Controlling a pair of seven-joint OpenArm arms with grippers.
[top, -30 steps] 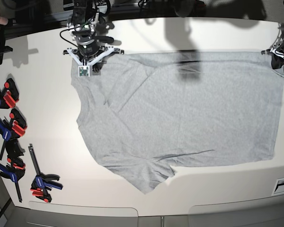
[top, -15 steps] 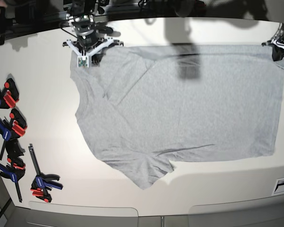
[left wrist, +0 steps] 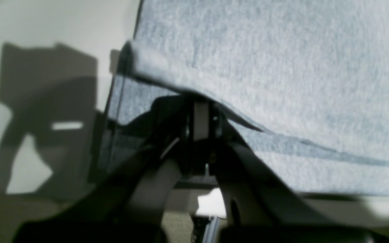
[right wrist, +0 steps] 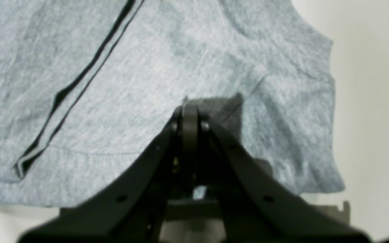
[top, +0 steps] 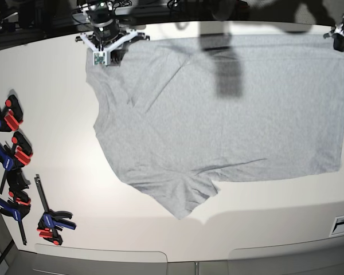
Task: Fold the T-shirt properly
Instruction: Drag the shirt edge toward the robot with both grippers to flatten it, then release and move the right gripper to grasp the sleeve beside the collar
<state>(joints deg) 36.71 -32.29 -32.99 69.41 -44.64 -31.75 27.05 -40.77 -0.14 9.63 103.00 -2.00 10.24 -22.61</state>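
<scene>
Grey heather cotton T-shirt [top: 218,114], large and short-sleeved, lies spread plain side up across the middle of the white table [top: 51,103], its hem end toward the base view's right and its shoulder end toward the left. One sleeve points at the table's near edge, with a few soft creases running across the chest above it.

At the shirt's far left corner the right gripper [top: 106,54] pinches the fabric near the shoulder; in the right wrist view its black fingers [right wrist: 189,118] are pressed together on a small gathered tuck of grey cloth, and a dark fold line runs diagonally through the shirt just left of them.

At the shirt's far right corner the left gripper [top: 341,40] has its fingers [left wrist: 198,121] closed on the hem edge, which is lifted into a rolled lip above the table in the left wrist view.

Well to the left of the shirt, along the table's left edge, lies a row of blue, red and black bar clamps [top: 14,154].
</scene>
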